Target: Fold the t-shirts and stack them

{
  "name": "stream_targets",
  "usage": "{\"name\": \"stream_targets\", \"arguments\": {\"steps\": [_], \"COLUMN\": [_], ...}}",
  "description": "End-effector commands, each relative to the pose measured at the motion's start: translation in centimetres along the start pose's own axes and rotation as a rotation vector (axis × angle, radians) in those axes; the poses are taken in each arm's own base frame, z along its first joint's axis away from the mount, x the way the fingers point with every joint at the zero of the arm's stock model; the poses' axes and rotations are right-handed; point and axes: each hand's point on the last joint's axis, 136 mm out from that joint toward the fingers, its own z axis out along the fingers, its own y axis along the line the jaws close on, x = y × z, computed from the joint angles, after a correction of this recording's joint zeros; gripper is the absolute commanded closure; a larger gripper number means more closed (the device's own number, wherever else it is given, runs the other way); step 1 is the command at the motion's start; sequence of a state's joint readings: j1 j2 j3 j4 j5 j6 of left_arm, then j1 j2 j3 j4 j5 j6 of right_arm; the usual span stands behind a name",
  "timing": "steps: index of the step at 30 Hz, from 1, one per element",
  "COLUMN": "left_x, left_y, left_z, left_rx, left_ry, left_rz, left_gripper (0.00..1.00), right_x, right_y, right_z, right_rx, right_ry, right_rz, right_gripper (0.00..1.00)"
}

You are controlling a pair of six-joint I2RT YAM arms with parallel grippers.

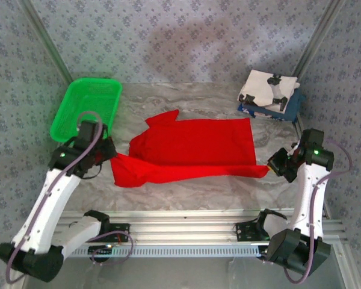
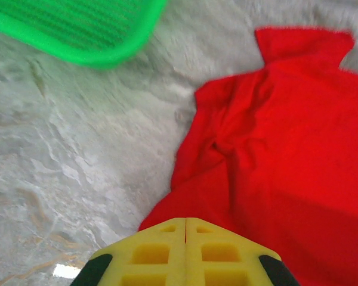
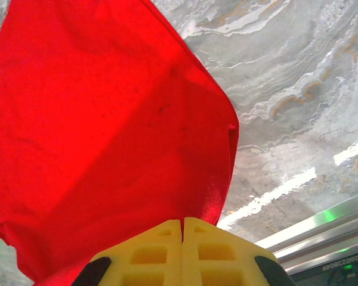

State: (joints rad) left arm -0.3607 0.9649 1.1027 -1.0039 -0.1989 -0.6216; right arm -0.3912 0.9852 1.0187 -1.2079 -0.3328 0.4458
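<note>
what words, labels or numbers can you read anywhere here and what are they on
Nothing reads clearly.
Pale characters on the dark strip, bottom corner of the right wrist view: too blurred to read.
Black marks on the white t-shirt: too small to tell whether they are letters.
Red t-shirt: no writing visible.
Green basket: no writing visible.

Nothing fully legible. Closest find: a short row of small pale characters (image 3: 344, 257) on a dark panel (image 3: 322, 269) below the metal rail (image 3: 322, 223), lower right corner of the right wrist view. It stands upside down and blurred, so the characters cannot be made out. On the far-right pile, the white t-shirt (image 1: 266, 86) carries black marks, shapes only, too small to tell if lettering. The red t-shirt (image 1: 198, 144) is plain red on the side showing.
</note>
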Motion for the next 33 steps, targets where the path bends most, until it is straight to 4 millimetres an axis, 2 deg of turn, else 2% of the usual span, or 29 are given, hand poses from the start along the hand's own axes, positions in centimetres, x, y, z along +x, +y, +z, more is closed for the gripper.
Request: {"name": "stream_targets", "arguments": {"steps": [1, 6, 10, 17, 20, 33], "left_x": [0.8, 2.3, 3.2, 4.0, 3.5, -1.5], "left_y": [-0.8, -1.3, -0.9, 0.2, 0.1, -3.4], "left_z": [1.3, 5.0, 7.7, 10.1, 10.2, 10.5], "left_rx": [0.004, -0.035, -0.115, -0.175, -0.17, -0.102], "left_ry": [0.004, 0.081, 0.148, 0.207, 0.195, 0.131], "left_rz": [0.019, 0.012, 0.041, 0.021, 0.011, 0.135], "left_gripper": [1.0, 1.0, 1.0, 1.0, 1.0, 0.99], "right_x": [0.4, -0.2, -0.8, -1.1, -1.1, -1.8], "right_y": [-1.3, -1.4, -1.5, -1.2, -1.3, -1.6], "right_z": [0.8, 2.9, 4.5, 7.1, 7.7, 10.0], "right_rx": [0.055, 0.079, 0.104, 0.106, 0.114, 0.139], "right_ry": [0.023, 0.072, 0.12, 0.174, 0.188, 0.232], "right_rz": [0.006, -0.032, -0.081, -0.113, -0.142, -0.166], "right_gripper": [1.0, 1.0, 1.0, 1.0, 1.0, 1.0]}}
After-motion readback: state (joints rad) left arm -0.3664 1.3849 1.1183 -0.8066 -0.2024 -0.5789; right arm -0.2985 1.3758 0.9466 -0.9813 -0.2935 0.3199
